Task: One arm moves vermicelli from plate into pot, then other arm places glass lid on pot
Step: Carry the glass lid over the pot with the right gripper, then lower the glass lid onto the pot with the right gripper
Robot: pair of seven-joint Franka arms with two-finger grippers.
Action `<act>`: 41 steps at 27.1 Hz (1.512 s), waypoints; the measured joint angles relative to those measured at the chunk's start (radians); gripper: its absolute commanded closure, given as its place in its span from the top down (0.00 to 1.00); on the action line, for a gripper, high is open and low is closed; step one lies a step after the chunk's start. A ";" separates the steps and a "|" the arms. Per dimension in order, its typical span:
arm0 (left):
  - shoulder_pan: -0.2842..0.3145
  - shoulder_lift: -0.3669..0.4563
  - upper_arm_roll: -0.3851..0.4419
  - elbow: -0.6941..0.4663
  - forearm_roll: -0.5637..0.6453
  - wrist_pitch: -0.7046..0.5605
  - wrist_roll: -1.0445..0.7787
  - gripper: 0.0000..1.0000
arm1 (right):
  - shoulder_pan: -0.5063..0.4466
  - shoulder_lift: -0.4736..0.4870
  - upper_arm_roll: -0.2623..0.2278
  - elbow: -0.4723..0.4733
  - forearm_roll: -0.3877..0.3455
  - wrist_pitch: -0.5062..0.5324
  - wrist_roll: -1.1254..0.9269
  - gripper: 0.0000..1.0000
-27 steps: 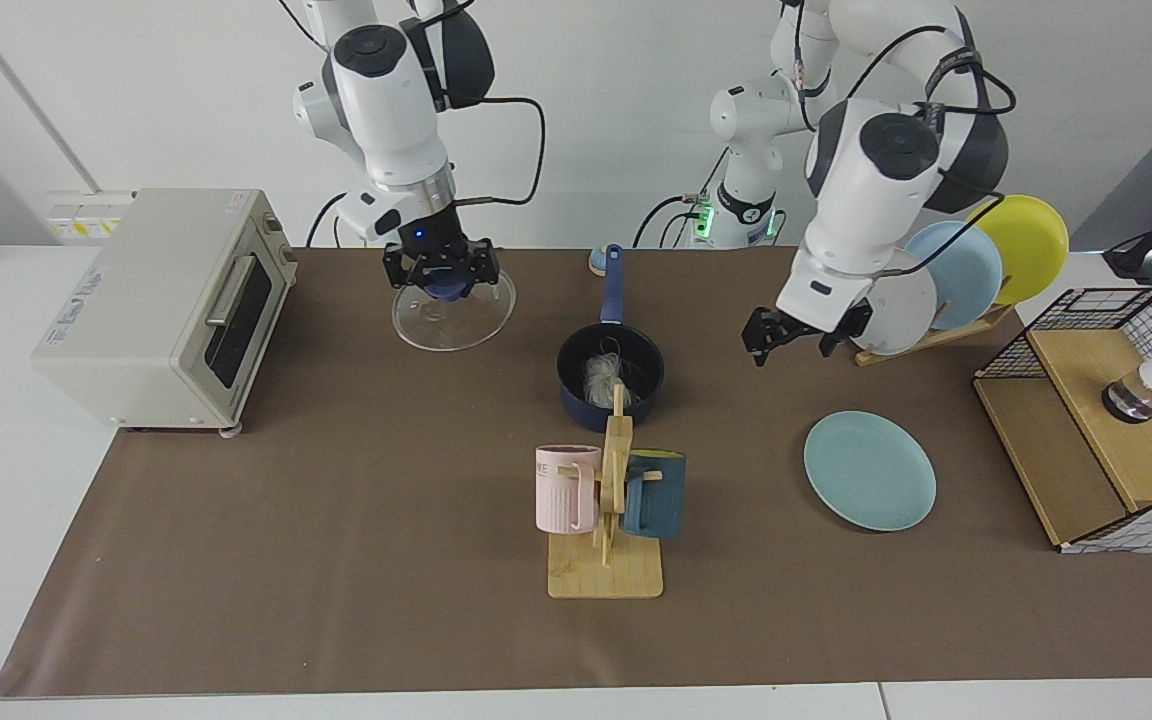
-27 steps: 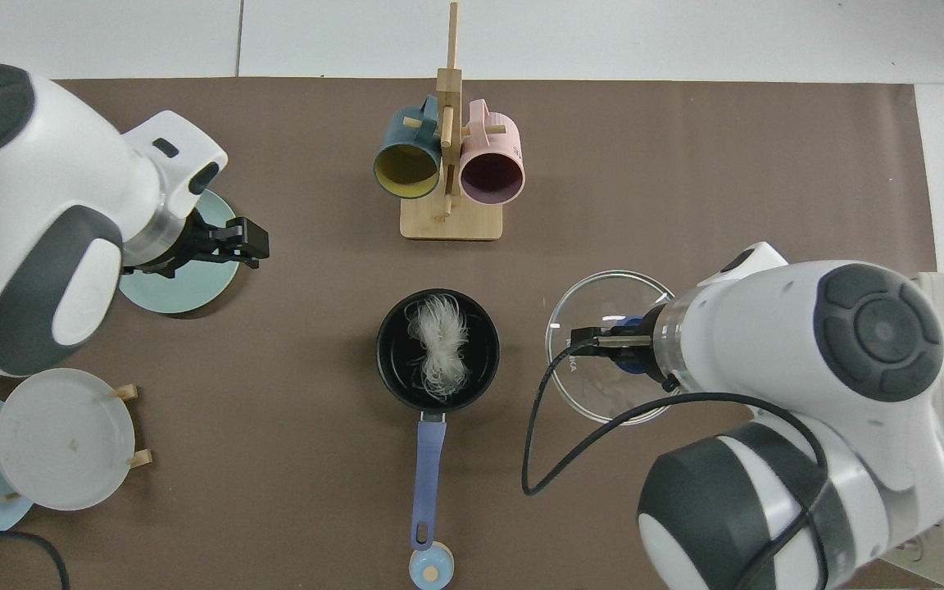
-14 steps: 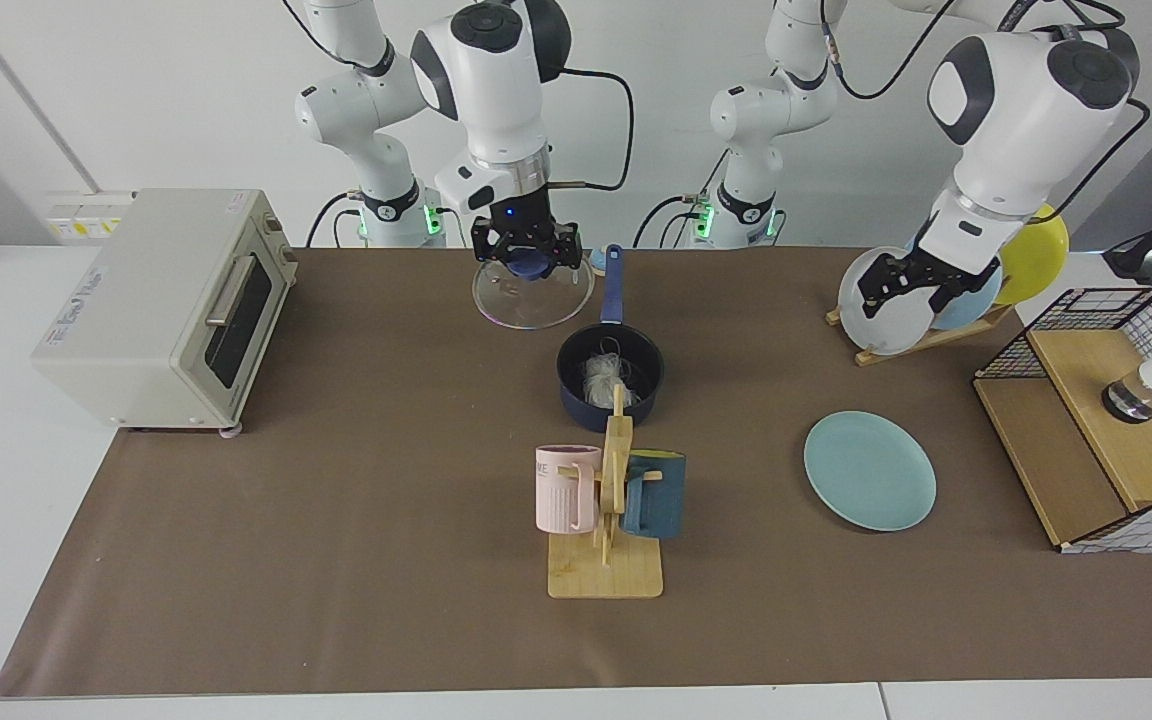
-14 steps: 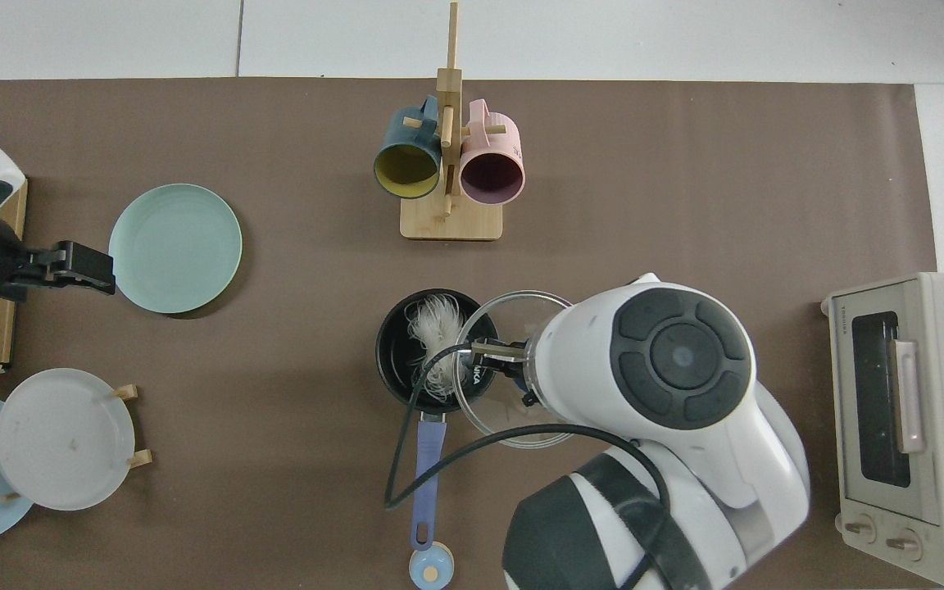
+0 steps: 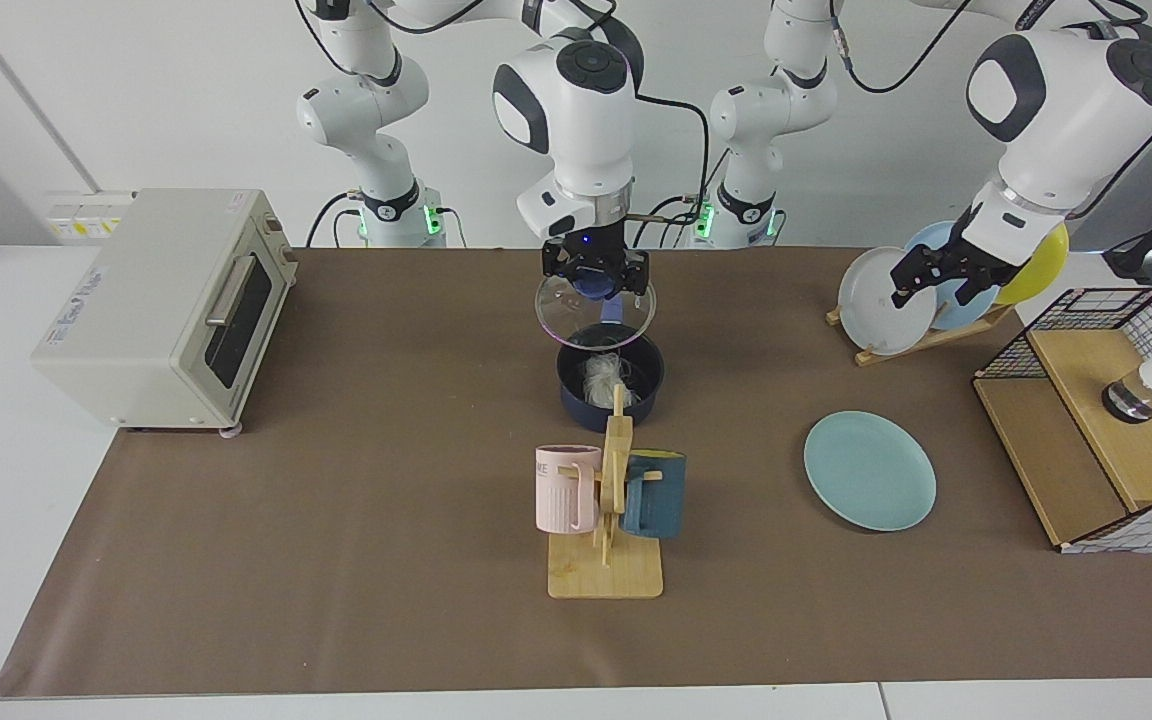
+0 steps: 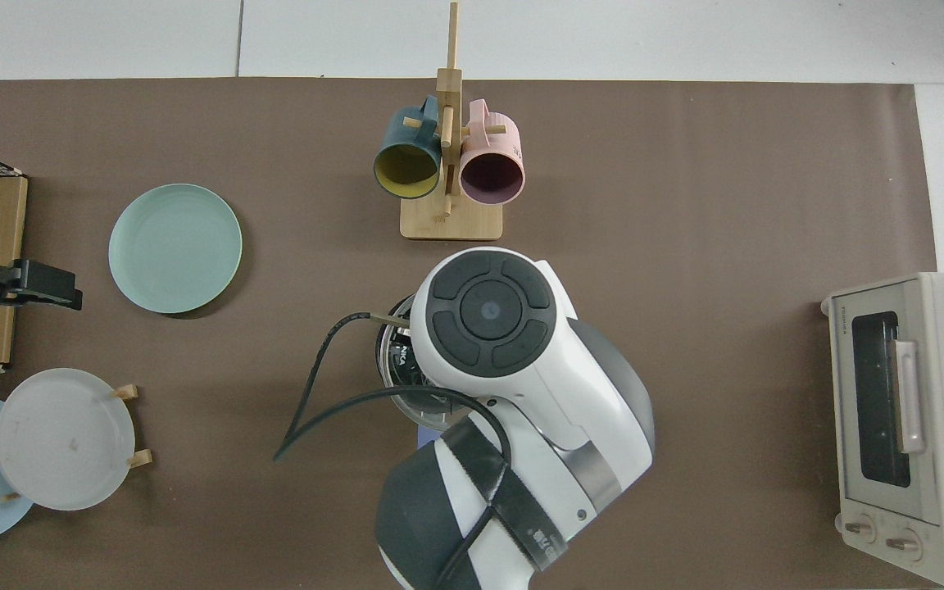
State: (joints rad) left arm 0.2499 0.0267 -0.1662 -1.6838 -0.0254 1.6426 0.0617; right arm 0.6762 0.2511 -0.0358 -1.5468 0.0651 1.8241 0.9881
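Toaster oven (image 5: 161, 305): pale box at the facing view's left edge of the brown mat, door closed; what is inside it cannot be made out.
Wire-and-wood crate (image 5: 1101, 420): at the opposite end of the mat, with a small metal-based object standing on its wooden top.
Plate rack (image 5: 921, 340): wooden, holding a grey, a light-blue and a yellow plate upright, at the back of the mat near the crate.
Mug stand (image 5: 608, 540): wooden, near the front centre, a pink mug (image 5: 566, 488) and a dark teal mug (image 5: 654, 492) hung on its pegs; from above both mugs look empty.
The plate (image 5: 869, 470): teal-green, flat on the mat between the mug stand and the crate, bare of food.
The pot (image 5: 608, 382): dark navy, just behind the mug stand; a pale tangle of vermicelli (image 5: 599, 375) lies in its black inside. In the top view the arm covers nearly all of it.
The glass lid (image 5: 595, 310): held level in the air directly over the pot, apart from the rim.
Right gripper (image 5: 594, 275): fingers closed on the lid's blue knob, straight above the pot.
Left gripper (image 5: 941, 275): raised in front of the plate rack, fingers parted and holding nothing; this arm has moved aside.
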 measured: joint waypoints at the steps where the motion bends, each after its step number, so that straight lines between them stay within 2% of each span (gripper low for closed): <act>1: -0.002 0.000 0.000 0.000 0.000 0.000 0.000 1.00 | 0.003 0.005 0.000 0.000 -0.001 0.006 0.009 0.00; 16: -0.022 -0.007 -0.014 0.005 -0.008 0.018 0.000 1.00 | 0.029 0.088 -0.003 -0.003 -0.029 0.036 0.089 0.00; 30: -0.028 -0.024 -0.015 0.006 -0.010 0.018 0.000 1.00 | 0.029 0.166 -0.008 -0.002 -0.047 0.180 0.089 0.00; 41: -0.032 -0.024 -0.013 0.006 -0.010 0.018 0.000 1.00 | 0.031 0.193 -0.008 -0.001 -0.047 0.213 0.089 0.00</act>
State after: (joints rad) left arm 0.2174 0.0028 -0.1795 -1.6778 -0.0355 1.6603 0.0615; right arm 0.7074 0.4439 -0.0439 -1.5478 0.0182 2.0368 1.0772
